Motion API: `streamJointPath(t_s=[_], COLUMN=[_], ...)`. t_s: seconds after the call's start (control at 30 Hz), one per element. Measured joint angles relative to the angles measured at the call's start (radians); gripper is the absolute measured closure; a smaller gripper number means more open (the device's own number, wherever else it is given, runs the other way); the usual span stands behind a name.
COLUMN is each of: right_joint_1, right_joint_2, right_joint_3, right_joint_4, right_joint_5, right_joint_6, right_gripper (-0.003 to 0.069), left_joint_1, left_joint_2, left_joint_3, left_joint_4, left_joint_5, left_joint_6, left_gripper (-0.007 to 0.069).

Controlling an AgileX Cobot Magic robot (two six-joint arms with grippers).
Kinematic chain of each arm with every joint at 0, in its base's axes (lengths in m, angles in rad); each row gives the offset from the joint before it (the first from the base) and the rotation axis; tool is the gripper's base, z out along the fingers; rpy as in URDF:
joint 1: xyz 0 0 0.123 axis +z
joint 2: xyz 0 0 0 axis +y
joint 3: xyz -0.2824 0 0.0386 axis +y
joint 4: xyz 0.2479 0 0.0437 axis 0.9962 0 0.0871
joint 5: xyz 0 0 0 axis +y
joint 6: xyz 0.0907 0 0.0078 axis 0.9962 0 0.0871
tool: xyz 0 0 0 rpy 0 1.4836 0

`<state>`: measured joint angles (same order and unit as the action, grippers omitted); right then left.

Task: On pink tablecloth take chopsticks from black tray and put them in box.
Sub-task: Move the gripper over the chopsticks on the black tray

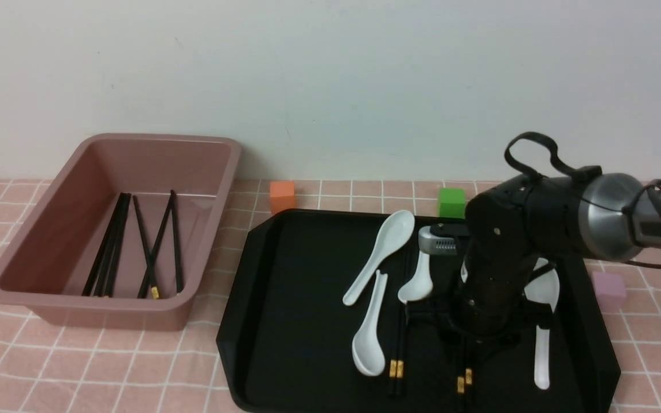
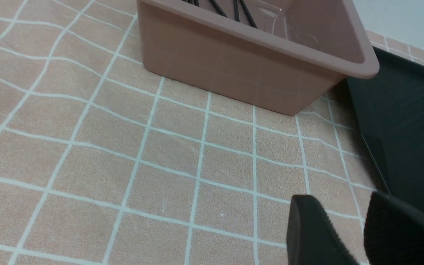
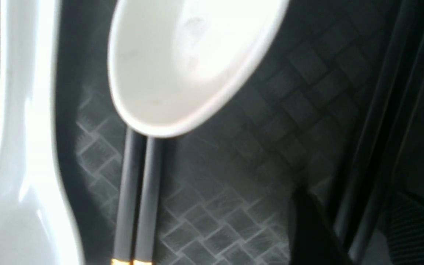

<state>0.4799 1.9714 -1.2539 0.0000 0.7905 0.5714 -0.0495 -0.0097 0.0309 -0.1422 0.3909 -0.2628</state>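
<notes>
Chopsticks, thin long black sticks with gold-yellow bands, already lay several deep in your deep dusty-pink plastic box, far left on the pink grid-lined tablecloth. Two pairs lay on the glossy black plastic tray to its right, among white ceramic spoons, so I judge you somewhat past halfway. Your right gripper hung low over the right-hand pair, but I cannot tell whether it had closed.

From the left wrist, your left gripper hovered over the tablecloth near the box, its fingers apart and holding nothing.

From the right wrist, one pair ran under a spoon bowl. The other pair passed just beside a dark finger, the grip itself unclear.
</notes>
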Motion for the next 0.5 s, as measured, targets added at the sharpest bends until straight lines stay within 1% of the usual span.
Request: streamJointPath(t_s=[0.03,0.07,0.1,0.13,0.17,0.4,0.5], right_joint_1=[0.0,-0.002,-0.003,-0.003,-0.003,-0.003,-0.005], right_joint_2=[0.0,0.0,0.0,0.0,0.001,-0.027,-0.135], right_joint_3=[-0.001,-0.002,-0.002,-0.002,-0.005,0.004,0.013], right_joint_4=[0.0,0.0,0.0,0.0,-0.007,-0.027,-0.034], right_joint_5=[0.005,0.013,0.016,0.019,0.027,0.115,0.182], right_joint_6=[-0.013,-0.026,-0.033,-0.034,-0.042,-0.066,-0.066], right_gripper=[0.0402,0.0455,0.0489,0.0497,0.0528,0.0522,0.0522], left_joint_1=[0.0,0.0,0.0,0.0,0.0,0.0,0.0], left_joint_2=[0.0,0.0,0.0,0.0,0.0,0.0,0.0], left_joint_3=[0.0,0.0,0.0,0.0,0.0,0.0,0.0], left_joint_4=[0.0,0.0,0.0,0.0,0.0,0.0,0.0], left_joint_5=[0.0,0.0,0.0,0.0,0.0,0.0,0.0], left_joint_6=[0.0,0.0,0.0,0.0,0.0,0.0,0.0], left_gripper=[0.0386,0.0386,0.0386,0.0386,0.0386,0.0386,0.0386])
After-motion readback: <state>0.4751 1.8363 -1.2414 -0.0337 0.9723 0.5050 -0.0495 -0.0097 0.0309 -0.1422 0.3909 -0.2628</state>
